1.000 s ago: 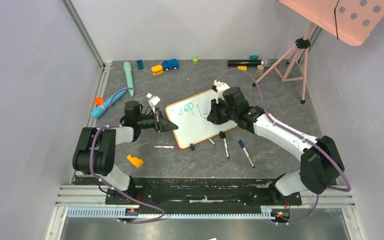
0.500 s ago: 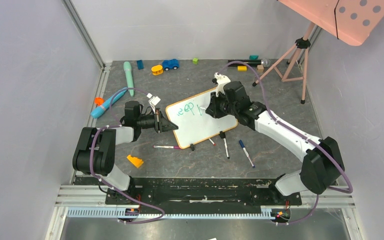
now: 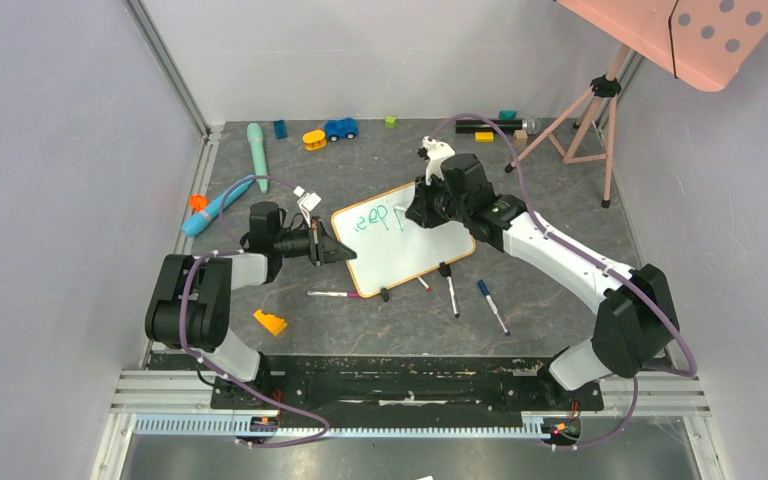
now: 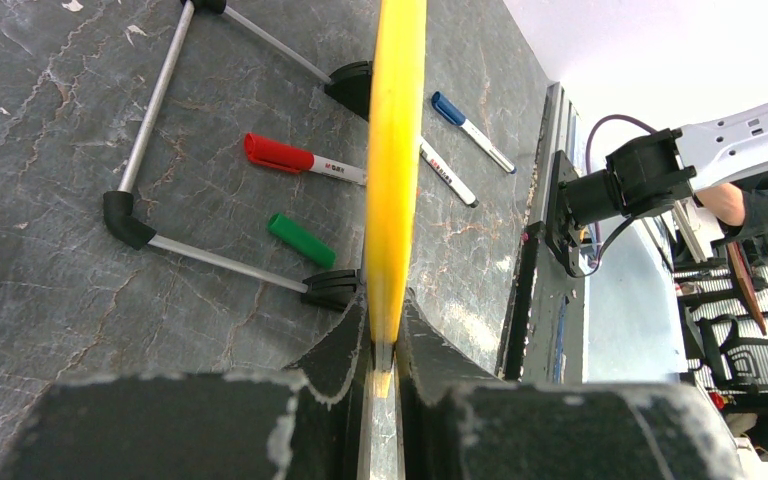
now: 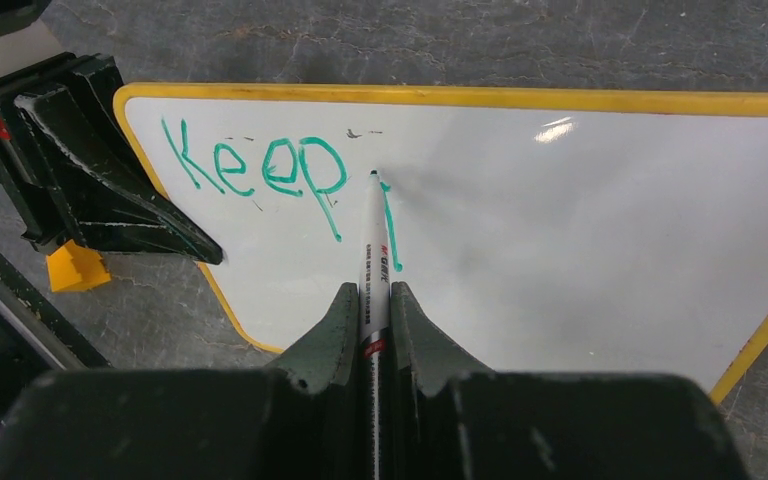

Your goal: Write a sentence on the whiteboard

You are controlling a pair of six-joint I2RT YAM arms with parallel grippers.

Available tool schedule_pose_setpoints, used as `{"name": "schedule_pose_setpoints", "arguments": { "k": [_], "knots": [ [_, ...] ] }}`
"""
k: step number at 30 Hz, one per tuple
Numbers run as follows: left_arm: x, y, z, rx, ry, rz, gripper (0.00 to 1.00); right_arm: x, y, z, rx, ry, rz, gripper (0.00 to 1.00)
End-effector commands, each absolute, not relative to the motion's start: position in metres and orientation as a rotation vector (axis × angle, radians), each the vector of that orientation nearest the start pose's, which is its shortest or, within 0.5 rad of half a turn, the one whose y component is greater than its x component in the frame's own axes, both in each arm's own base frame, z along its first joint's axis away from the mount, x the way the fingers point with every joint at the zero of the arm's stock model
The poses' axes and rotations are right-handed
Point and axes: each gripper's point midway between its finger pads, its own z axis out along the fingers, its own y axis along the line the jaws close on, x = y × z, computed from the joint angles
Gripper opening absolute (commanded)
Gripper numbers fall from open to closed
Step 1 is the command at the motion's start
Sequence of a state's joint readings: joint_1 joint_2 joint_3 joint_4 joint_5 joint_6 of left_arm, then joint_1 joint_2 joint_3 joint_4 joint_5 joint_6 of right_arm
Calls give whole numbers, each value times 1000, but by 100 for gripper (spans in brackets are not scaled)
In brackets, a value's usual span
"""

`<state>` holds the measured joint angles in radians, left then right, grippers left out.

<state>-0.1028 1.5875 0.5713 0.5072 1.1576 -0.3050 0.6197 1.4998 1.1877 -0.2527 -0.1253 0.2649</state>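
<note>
The whiteboard, white with an orange-yellow frame and black clip feet, lies tilted mid-table. My left gripper is shut on its left edge; in the left wrist view the frame runs edge-on between the jaws. My right gripper is shut on a white marker whose green tip touches the board. The sentence reads "Keep" in green, plus one vertical stroke to its right; nothing else of it is written.
Loose markers lie near the board's front edge. A green cap and a red marker lie under the board. An orange wedge, a mint-green toy microphone, a blue club-shaped toy and other toys lie at left and back. A pink tripod stands back right.
My right gripper has moved up and back along the board with the marker, and a vertical green stroke now stands after "Keep". The left gripper has not moved.
</note>
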Motion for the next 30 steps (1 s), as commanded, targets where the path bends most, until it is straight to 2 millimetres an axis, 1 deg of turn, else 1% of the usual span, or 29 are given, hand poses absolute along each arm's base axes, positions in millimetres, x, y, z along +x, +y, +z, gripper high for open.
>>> {"name": "schedule_pose_setpoints", "arguments": {
  "k": [1, 14, 22, 30],
  "knots": [
    [277, -200, 109, 589, 1931, -1452, 2, 350, 288, 211, -476, 2096, 637, 0],
    [277, -200, 108, 586, 1936, -1455, 2, 349, 283, 194, -474, 2145, 600, 0],
    [278, -200, 106, 584, 1940, -1456, 2, 355, 274, 193, -430, 2153, 535, 0],
    [278, -200, 107, 583, 1941, -1455, 2, 352, 264, 189, -416, 2165, 496, 0]
  ]
}}
